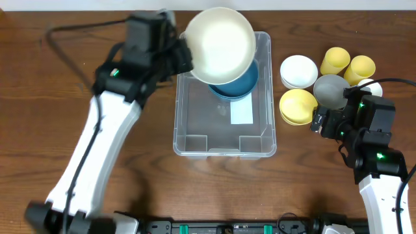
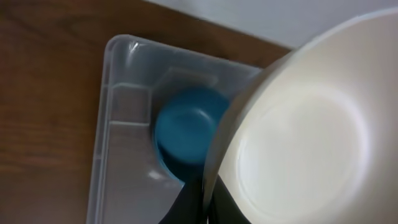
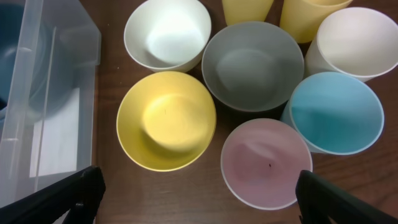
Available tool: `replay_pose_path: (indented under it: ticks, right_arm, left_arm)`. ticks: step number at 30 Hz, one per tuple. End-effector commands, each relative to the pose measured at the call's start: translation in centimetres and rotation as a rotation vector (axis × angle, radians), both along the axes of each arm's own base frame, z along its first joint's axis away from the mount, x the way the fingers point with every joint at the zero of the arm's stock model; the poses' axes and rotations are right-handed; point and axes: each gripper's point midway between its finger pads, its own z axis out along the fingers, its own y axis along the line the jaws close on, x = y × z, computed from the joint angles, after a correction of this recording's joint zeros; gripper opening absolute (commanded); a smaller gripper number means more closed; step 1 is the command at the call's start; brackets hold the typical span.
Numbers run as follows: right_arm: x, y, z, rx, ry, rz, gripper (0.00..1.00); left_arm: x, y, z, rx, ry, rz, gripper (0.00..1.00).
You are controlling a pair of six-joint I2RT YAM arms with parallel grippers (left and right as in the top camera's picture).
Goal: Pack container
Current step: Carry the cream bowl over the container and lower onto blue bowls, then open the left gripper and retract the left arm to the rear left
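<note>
Stacking step: my left gripper (image 2: pixel 204 198) pinches cream bowl (image 1: pixel 220 44) by its rim over container (image 1: pixel 224 151), which sits between my arms; blue bowl (image 1: pixel 244 83) lies inside. Next I should lower and nest it. Beside container, my right gripper (image 3: pixel 199 196) gapes.

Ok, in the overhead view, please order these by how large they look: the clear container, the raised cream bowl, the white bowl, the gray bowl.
1. container
2. cream bowl; it is nearer the camera, so it may look oversized
3. white bowl and gray bowl: they look alike, so not ranked
</note>
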Motion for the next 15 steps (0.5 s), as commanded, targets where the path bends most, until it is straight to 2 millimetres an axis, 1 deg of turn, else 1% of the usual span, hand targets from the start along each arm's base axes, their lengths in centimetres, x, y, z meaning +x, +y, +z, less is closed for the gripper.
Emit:
replay_pose_path:
  ticks: [1, 3, 5, 9, 11, 13, 15]
  right_arm:
    - [0.2, 0.0, 0.6, -0.001, -0.017, 0.006, 0.99]
    - [0.2, 0.0, 0.6, -0.001, -0.017, 0.006, 0.99]
    - [0.2, 0.0, 0.6, -0.001, -0.017, 0.006, 0.99]
    - [0.2, 0.0, 0.6, -0.001, -0.017, 0.006, 0.99]
    - [0.2, 0.0, 0.6, -0.001, -0.017, 0.006, 0.99]
    - [0.2, 0.0, 0.7, -0.001, -0.017, 0.006, 0.99]
    - [0.2, 0.0, 0.6, -0.001, -0.017, 0.006, 0.99]
  left_arm:
    - [2.1, -0.5, -0.3, 0.101, -0.032, 0.015, 0.06]
    - [2.7, -1.2, -1.6, 0.118, -0.012, 0.01, 0.06]
    - [3.3, -1.8, -3.4, 0.13, 0.019, 0.002, 0.06]
    - [4.3, -2.3, -7.4, 0.144, 0.104, 0.014, 0.06]
    - [4.8, -2.5, -9.1, 0.154, 0.128, 0.012, 0.06]
    - [5.3, -2.9, -10.7, 0.163, 0.149, 0.007, 0.06]
    - [5.5, -3.2, -11.8, 0.17, 0.163, 0.002, 0.06]
